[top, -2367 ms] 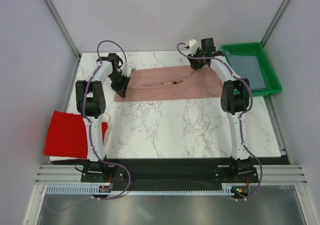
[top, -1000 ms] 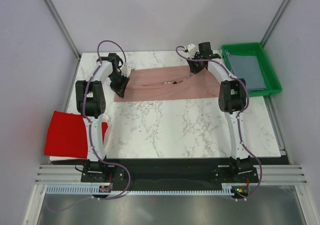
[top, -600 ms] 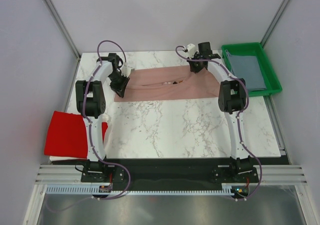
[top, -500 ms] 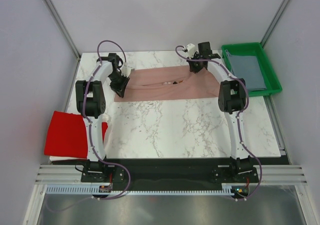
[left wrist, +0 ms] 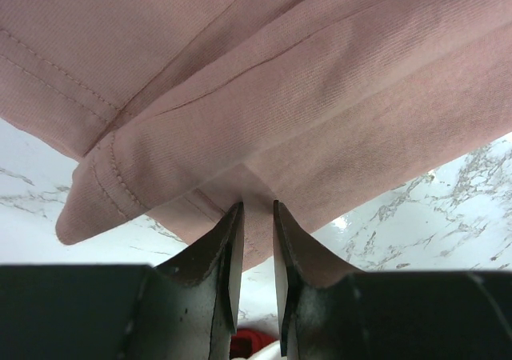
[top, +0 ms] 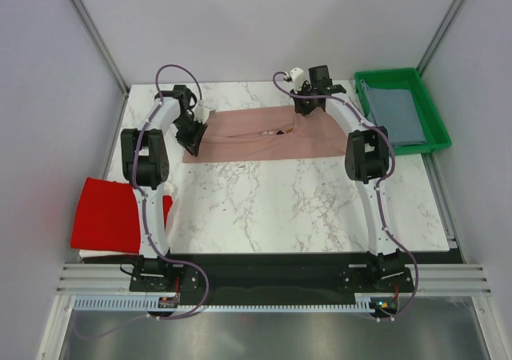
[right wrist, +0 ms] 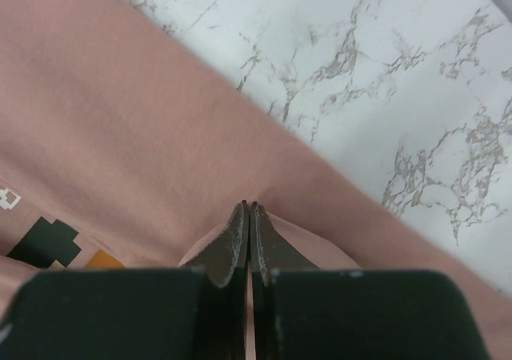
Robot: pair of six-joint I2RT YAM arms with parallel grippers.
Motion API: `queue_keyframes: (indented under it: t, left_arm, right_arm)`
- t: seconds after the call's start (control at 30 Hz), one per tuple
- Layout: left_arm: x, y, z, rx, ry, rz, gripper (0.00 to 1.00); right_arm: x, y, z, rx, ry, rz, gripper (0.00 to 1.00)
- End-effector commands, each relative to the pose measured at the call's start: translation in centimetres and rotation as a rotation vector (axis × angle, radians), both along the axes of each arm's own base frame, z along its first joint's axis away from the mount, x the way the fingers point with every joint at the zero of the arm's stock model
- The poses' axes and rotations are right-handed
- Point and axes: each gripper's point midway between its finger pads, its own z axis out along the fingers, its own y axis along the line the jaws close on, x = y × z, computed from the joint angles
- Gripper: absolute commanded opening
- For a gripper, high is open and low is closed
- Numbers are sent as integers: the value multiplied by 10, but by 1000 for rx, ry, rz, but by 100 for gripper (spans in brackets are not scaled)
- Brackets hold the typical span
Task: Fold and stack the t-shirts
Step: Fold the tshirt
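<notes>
The right arm (top: 364, 148) crosses the right end of the dusty-pink t-shirt (top: 256, 136), so that end's outline is partly hidden from above. In the right wrist view the chest graphic (right wrist: 56, 244) is cut off at the lower left. The red t-shirt (top: 108, 214) lies at the near left, overhanging the bench (top: 296, 200) edge, its right side hidden behind the left arm (top: 148, 176). The grey-blue t-shirt (top: 398, 116) lies in the green tray (top: 388, 74) at the far right; its folds are hard to make out.

The left fingers (left wrist: 230, 240) stand narrowly apart, resting on the pink shirt's left end near a stitched hem. The right fingers (right wrist: 240, 228) are pressed together on a thin pinch of the same shirt close to its far edge, the cloth puckering around their tips.

The pink shirt lies stretched left to right across the far part of the bench. Its far edge sits near bare marble, and a wide open stretch of bench lies between its near edge and the arm bases. The tray is just beside the bench's far right corner.
</notes>
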Motion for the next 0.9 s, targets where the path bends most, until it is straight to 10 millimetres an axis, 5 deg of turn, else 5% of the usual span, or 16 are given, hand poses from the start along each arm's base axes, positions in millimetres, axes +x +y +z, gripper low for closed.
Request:
queue_keyframes:
  t: [0.0, 0.13, 0.33, 0.5, 0.6, 0.67, 0.7, 0.87]
  left_arm:
    - [8, -1, 12, 12, -44, 9, 28]
    - [9, 1, 15, 19, -53, 7, 28]
    - [13, 6, 21, 45, -78, 8, 28]
    - [20, 16, 54, 80, -183, -59, 36]
    - [14, 11, 67, 48, -233, -229, 40]
    - [10, 7, 81, 35, -286, -362, 43]
    - [6, 7, 78, 41, -280, -400, 44]
    - [5, 18, 62, 122, -254, -548, 45]
  right_arm:
    - [19, 9, 71, 65, -152, 3, 3]
    - [27, 10, 75, 70, -179, -13, 6]
    - [37, 12, 90, 95, -221, -54, 28]
    - [31, 17, 166, 157, -327, -78, 45]
    - [17, 13, 184, 154, -335, -69, 47]
    - [4, 12, 165, 137, -296, -42, 47]
    - [-3, 10, 177, 134, -319, -33, 48]
    - [-21, 5, 166, 132, -272, -45, 49]
